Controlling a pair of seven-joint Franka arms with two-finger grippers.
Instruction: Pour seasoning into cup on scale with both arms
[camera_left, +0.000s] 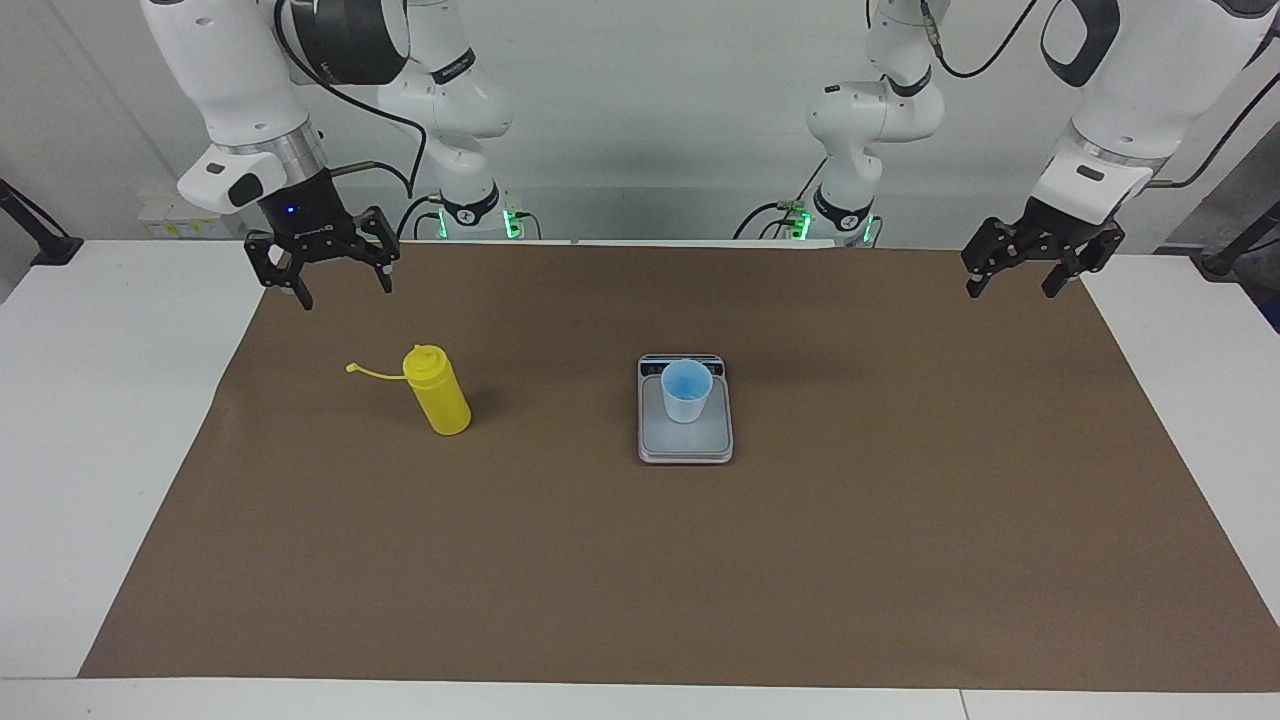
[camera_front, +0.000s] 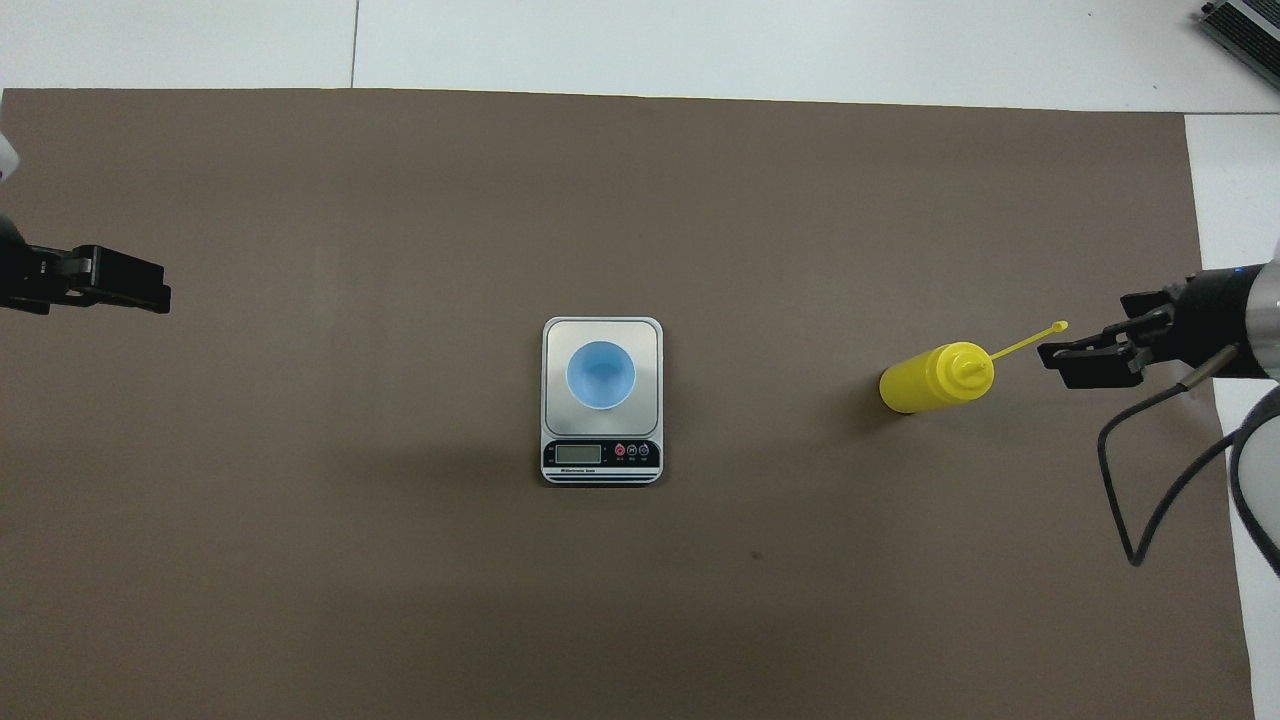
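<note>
The yellow seasoning bottle (camera_left: 437, 392) stands upright on the brown mat toward the right arm's end, its cap strap sticking out sideways; it also shows in the overhead view (camera_front: 935, 378). The light-blue cup (camera_left: 686, 392) stands upright on the scale (camera_left: 660, 432) at the mat's middle, with the scale's display strip on the robots' side; the overhead view shows the cup (camera_front: 600, 375) and the scale (camera_front: 556, 338) too. My right gripper (camera_left: 345, 290) is open, empty and raised beside the bottle, apart from it (camera_front: 1065, 360). My left gripper (camera_left: 1010, 290) is open and empty, waiting over the mat's edge (camera_front: 150, 290).
The brown mat (camera_left: 900, 520) covers most of the white table (camera_left: 100, 450). A black cable (camera_front: 1150, 480) hangs from the right arm over the mat's edge. A grey device corner (camera_front: 1240, 30) lies at the table's corner farthest from the robots.
</note>
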